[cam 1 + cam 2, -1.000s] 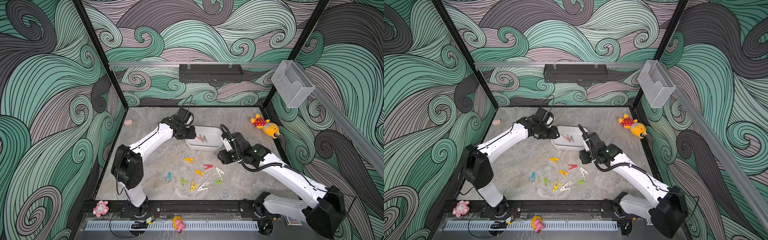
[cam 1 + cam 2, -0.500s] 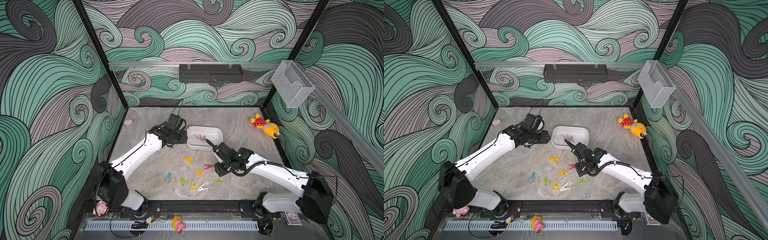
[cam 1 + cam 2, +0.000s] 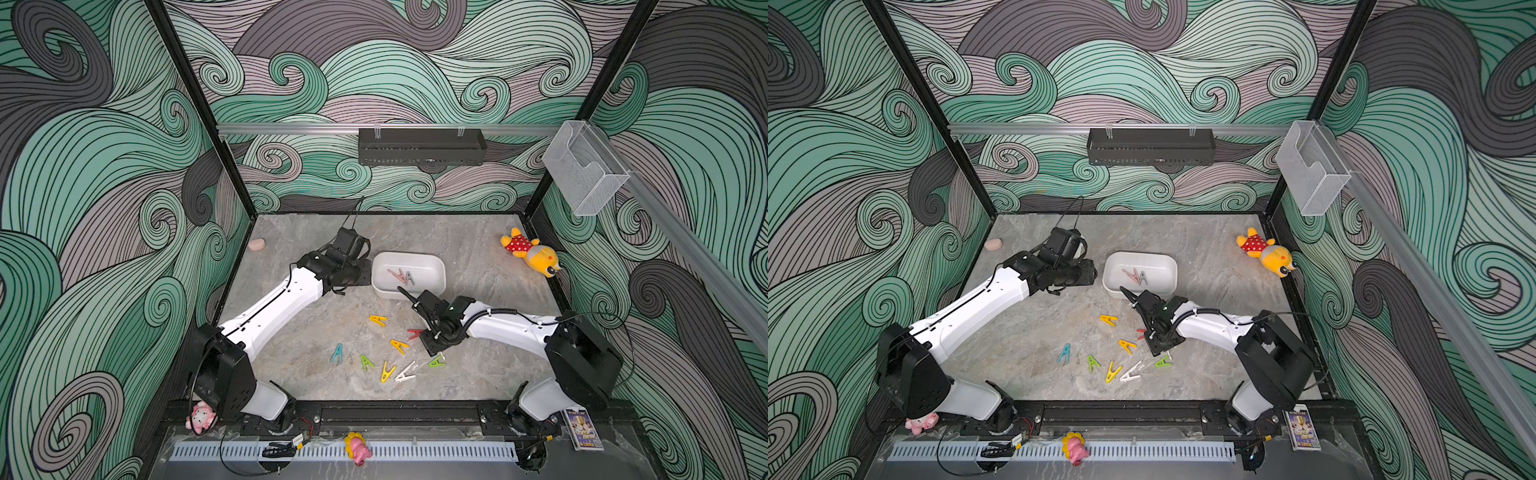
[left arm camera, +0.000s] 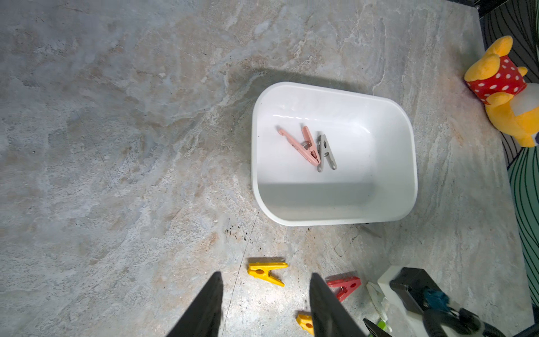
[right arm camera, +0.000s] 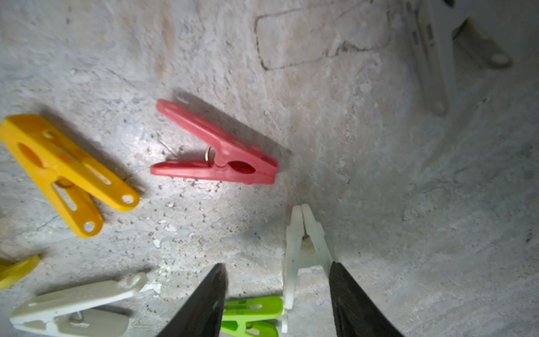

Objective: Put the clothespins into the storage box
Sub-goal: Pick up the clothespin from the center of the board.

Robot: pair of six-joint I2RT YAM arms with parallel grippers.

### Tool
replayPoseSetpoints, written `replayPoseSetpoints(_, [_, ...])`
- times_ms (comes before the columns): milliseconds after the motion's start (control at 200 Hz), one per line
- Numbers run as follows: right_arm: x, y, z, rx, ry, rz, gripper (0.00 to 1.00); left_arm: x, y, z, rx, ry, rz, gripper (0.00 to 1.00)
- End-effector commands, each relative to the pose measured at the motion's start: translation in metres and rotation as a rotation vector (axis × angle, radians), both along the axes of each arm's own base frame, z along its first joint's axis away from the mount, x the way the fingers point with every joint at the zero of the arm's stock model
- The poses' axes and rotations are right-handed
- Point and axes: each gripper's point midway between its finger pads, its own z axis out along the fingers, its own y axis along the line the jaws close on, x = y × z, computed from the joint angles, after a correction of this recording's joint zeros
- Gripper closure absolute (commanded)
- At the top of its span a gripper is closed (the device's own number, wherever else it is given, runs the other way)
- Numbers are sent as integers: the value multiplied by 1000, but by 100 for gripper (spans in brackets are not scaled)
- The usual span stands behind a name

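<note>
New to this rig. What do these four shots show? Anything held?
Two white robot arms, the left arm and the right arm, work over a stone-look table. Two pictures look down from one overhead stereo camera; the other two come from a camera on each wrist. The white storage box holds a pink clothespin and a grey clothespin. Several more lie loose on the table, among them a red clothespin. A plush toy lies near a far corner. Both arms' jaws stand open and hold nothing; the right arm's sit either side of a white clothespin.
</note>
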Motion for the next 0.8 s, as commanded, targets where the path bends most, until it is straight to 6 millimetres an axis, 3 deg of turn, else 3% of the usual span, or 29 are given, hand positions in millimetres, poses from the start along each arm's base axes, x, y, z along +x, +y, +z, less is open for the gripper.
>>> replayPoseSetpoints(0, [6, -2, -3, -17, -34, 1, 42, 2, 9, 10, 5, -26, 31, 49])
replayPoseSetpoints(210, [6, -3, -12, -41, -14, -1, 42, 2, 9, 10, 8, -26, 29, 49])
replayPoseSetpoints(450, [9, -1, -2, -27, -41, 9, 43, 1, 11, 8, 11, -25, 36, 49])
replayPoseSetpoints(795, [12, -2, -7, -51, -33, 16, 45, 0, 13, 3, 13, -13, 42, 49])
